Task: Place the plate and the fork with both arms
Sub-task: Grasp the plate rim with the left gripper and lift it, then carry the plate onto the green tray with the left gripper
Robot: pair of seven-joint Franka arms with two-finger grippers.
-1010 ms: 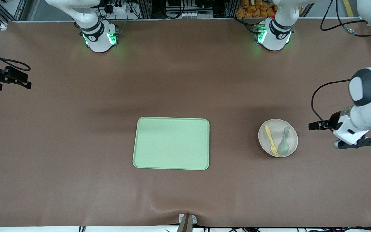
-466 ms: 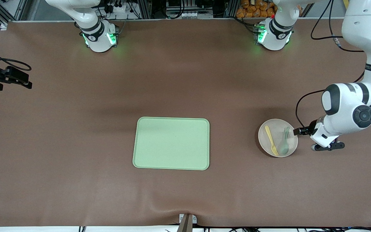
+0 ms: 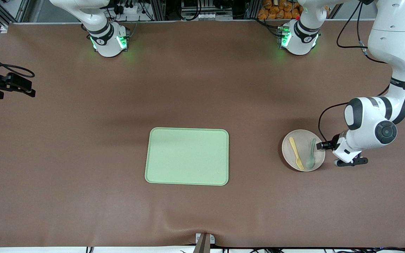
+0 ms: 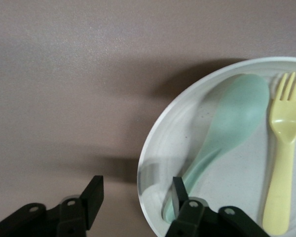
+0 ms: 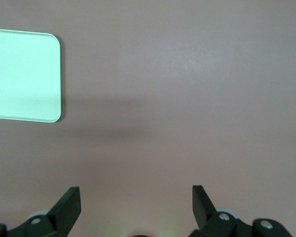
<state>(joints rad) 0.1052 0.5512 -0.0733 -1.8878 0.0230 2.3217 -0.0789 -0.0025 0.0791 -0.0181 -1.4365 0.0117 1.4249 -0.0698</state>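
Two white jointed arms with dark grey joint bands, looping black cables, green-lit bases, and a black two-finger left hand [image 3: 323,145].

Brown table cover [image 3: 195,88] — metal framing [image 3: 167,10] along its upper edge

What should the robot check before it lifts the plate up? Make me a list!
1. Left gripper straddles the plate rim, one finger inside, one outside: ok.
2. Fingers pinching the rim: not ok, gap shows.
3. Inside finger clear of the spoon handle: cannot tell, it looks very close.
4. Fork and spoon lying inside the plate: ok.
5. Tray has room: ok.
6. Right gripper open, waiting over bare table: ok.
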